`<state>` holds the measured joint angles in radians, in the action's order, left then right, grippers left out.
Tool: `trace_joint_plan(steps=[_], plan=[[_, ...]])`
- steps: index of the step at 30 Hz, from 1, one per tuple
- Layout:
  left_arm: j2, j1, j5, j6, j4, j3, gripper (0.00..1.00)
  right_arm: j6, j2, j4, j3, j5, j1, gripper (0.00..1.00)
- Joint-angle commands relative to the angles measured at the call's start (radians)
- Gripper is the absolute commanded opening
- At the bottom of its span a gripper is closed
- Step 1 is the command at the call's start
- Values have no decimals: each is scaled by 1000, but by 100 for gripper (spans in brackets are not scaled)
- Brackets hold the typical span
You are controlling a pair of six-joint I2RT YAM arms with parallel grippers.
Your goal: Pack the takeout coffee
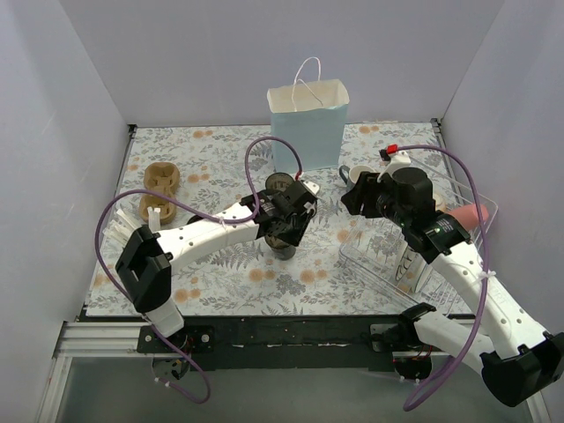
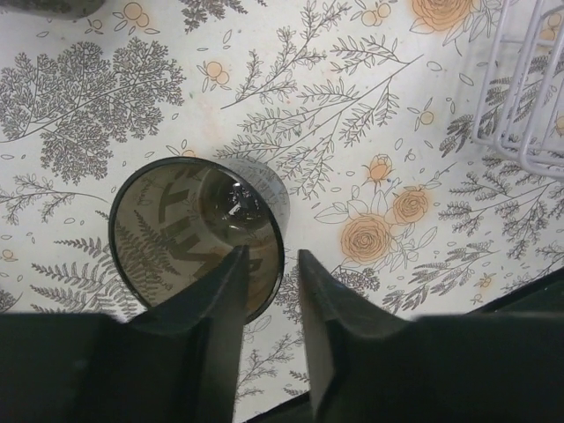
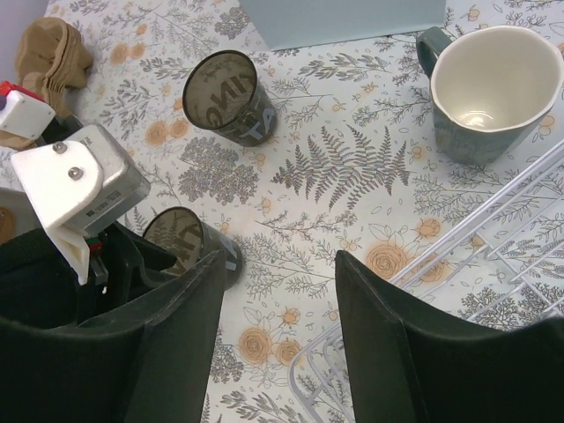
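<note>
- On the bench (image 1: pixel 203 150), in front of the light-blue bag (image 1: pixel 308 119), the takeout coffee (image 1: pixel 282 248) is seen standing upright. No lid can be seen on it.
- A second dark cup (image 3: pixel 225 97) that looks just like it is seen a little further back, nearer the bag. The near cup is taken to be the one being worked on, since the left gripper (image 2: pixel 269 256) is right over it.
- The left fingers (image 2: pixel 220 308) are held a little apart. The cup's rim is seen in the gap between them, with one finger over the cup's mouth and one outside. The rim is not seen to be squeezed.
- The right gripper (image 3: pixel 278 264) is held above the bench, just in front of the grey mug (image 3: pixel 493 88). Its fingers are partly open and nothing is held.
- Nothing is packed yet. The cup is outside the bag, so the picking-up step is judged to be in hand.
- Next, the left fingers need to be shut on the cup's wall. This should be done firmly but gently, since a thin cup may be squashed.
- Then the cup needs to be lifted, kept upright, carried past the far cup and lowered through the bag's open top. The bag may tip if it is bumped, so it could be steadied by the right gripper.
</note>
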<state>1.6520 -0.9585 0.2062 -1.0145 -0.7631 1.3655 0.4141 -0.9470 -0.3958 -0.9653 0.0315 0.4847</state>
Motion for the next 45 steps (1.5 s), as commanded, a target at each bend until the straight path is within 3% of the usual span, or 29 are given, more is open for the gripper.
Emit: trace_joint_plan(steps=[1,8,13,20,27,37,42,45], plan=[[-3,-23,22,-18,13,41,48,-17,22,5,-15,18,-5,61],[-28,4,174,-1,-27,236,66,-20,40,-3,-35,-7,-5,61],[52,151,180,-22,-84,360,63,-29,44,-9,-49,-13,-5,61],[140,338,101,-50,-48,389,63,-44,39,-14,-67,-25,-5,61],[227,385,27,-44,15,359,61,-61,30,-18,-82,-25,-5,62],[353,418,-30,-32,67,354,45,-78,22,-18,-105,-27,-6,62],[391,441,-15,-33,55,376,19,-80,24,-18,-110,-25,-5,62],[384,467,5,-39,44,376,9,-83,25,-17,-112,-25,-5,62]])
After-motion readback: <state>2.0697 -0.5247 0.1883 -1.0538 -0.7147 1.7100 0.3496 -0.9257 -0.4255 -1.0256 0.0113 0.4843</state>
